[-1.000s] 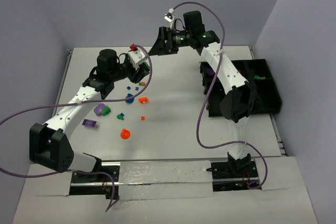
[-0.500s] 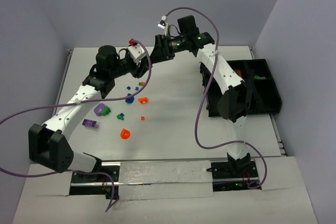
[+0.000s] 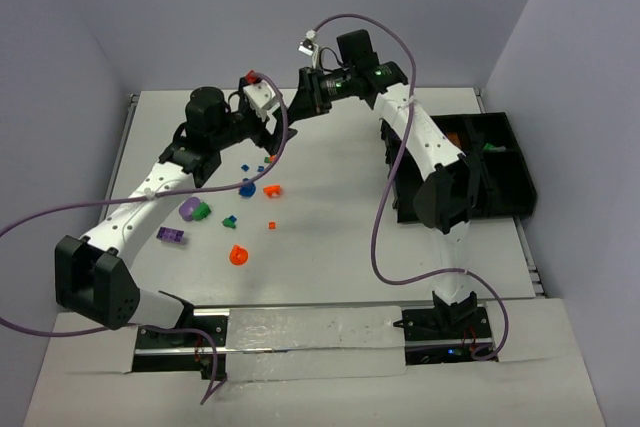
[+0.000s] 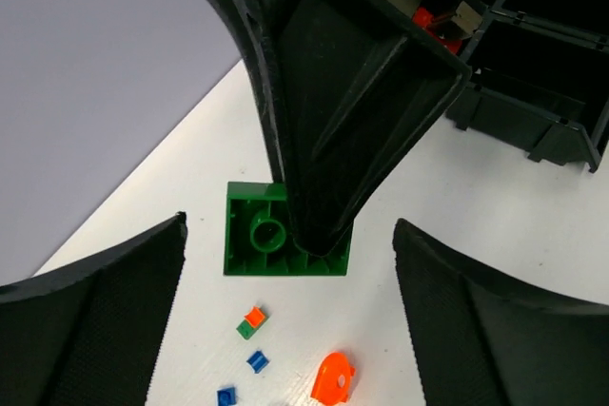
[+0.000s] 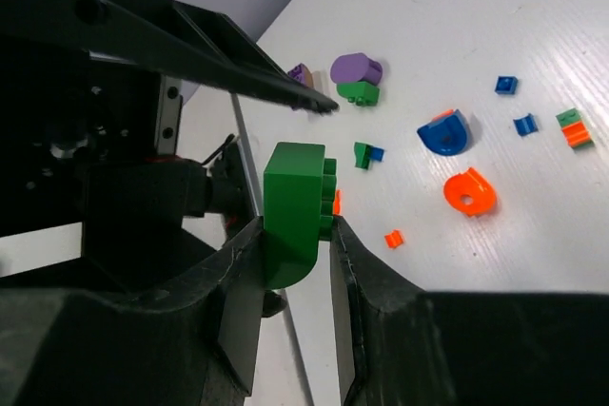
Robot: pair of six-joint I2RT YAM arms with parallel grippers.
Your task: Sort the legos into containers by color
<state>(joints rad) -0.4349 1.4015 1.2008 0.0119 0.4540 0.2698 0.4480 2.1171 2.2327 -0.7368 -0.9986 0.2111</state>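
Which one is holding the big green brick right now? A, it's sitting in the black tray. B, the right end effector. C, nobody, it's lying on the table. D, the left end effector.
B: in the right wrist view the green brick sits clamped between the fingers of the right end effector, while the left end effector has its fingers wide apart.

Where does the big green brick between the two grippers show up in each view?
Top external: not discernible; hidden where the left gripper and right gripper meet.
Left wrist: green brick at centre, partly behind the right gripper's finger.
Right wrist: lower centre, pinched in the right gripper.
Shared landmark: orange rounded piece.
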